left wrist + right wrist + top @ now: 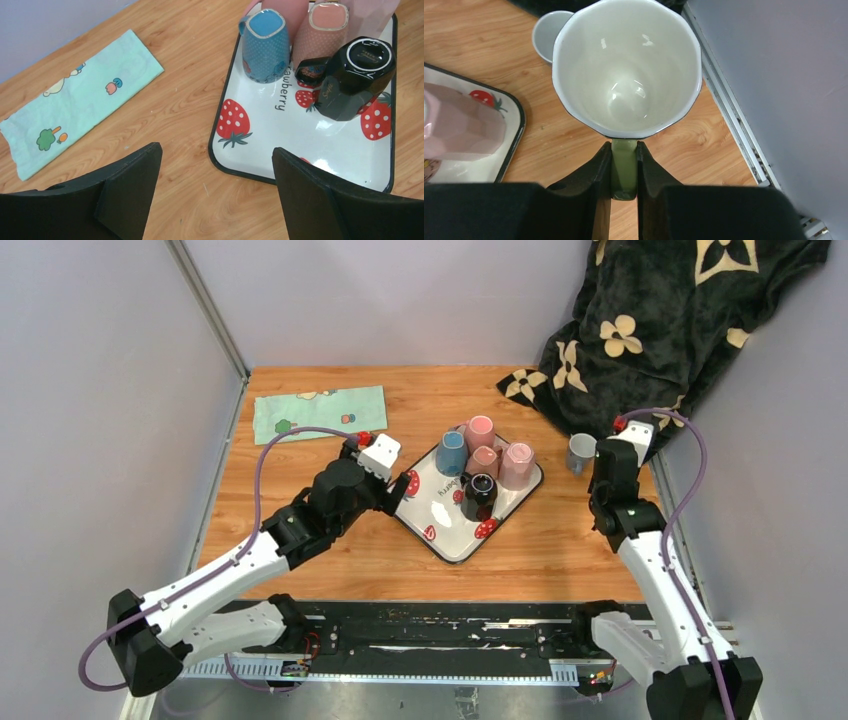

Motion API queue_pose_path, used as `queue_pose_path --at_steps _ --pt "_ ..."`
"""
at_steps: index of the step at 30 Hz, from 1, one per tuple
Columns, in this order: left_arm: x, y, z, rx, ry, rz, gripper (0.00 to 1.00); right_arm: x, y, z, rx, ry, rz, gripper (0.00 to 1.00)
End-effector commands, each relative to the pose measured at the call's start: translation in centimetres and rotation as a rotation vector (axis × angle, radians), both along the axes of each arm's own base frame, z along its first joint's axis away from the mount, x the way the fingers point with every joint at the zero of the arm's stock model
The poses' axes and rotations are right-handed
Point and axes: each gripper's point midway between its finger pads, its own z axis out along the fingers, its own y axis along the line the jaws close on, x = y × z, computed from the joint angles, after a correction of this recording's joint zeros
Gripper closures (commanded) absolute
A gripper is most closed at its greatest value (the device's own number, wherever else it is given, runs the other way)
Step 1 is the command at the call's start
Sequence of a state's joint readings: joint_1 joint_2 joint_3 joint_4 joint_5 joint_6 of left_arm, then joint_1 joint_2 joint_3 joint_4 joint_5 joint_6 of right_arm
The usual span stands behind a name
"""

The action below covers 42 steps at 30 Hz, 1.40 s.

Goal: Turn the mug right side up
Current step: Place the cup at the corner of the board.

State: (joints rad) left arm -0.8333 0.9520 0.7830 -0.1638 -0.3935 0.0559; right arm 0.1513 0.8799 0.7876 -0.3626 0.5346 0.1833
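My right gripper (pixel 624 147) is shut on the green handle (pixel 624 172) of a mug (pixel 626 65) with a white inside. The mug's mouth faces up at the camera, above the wood near the table's right edge. In the top view my right gripper (pixel 603 478) covers this mug. My left gripper (pixel 215 150) is open and empty, well above the wood at the tray's left edge (pixel 395 490). Several mugs stand upside down on the strawberry tray (pixel 450 540): blue (pixel 265 47), pink (pixel 322 30), black (pixel 355 75).
A small grey cup (pixel 581 452) stands upright just beyond the held mug, also in the right wrist view (pixel 549 37). A black flowered blanket (pixel 660 320) lies at the back right. A pale green cloth (pixel 320 410) lies at the back left. Grey walls enclose the table.
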Motion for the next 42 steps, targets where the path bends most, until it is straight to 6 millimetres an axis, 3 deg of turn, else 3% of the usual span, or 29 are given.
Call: queue_pose_path --at_steps 1,8,16,29,42 --pt "0.7 -1.0 1.9 -0.035 0.017 -0.045 0.11 1.3 -2.4 1.0 0.024 -0.111 -0.121 1.0" --pt "1.3 -0.7 1.5 -0.017 0.041 -0.05 0.11 2.7 -4.7 -1.7 0.057 -0.091 -0.188 1.0" --pt "1.4 0.4 1.8 -0.047 0.032 -0.017 0.1 5.2 -6.4 -2.7 0.053 -0.116 -0.186 1.0" --pt "1.4 0.3 1.7 -0.052 0.041 -0.029 0.09 8.4 -6.5 -4.0 0.045 -0.122 -0.098 1.0" --pt "1.4 0.0 1.5 -0.053 0.047 -0.04 0.09 8.6 -6.6 -5.8 0.046 -0.067 -0.086 1.0"
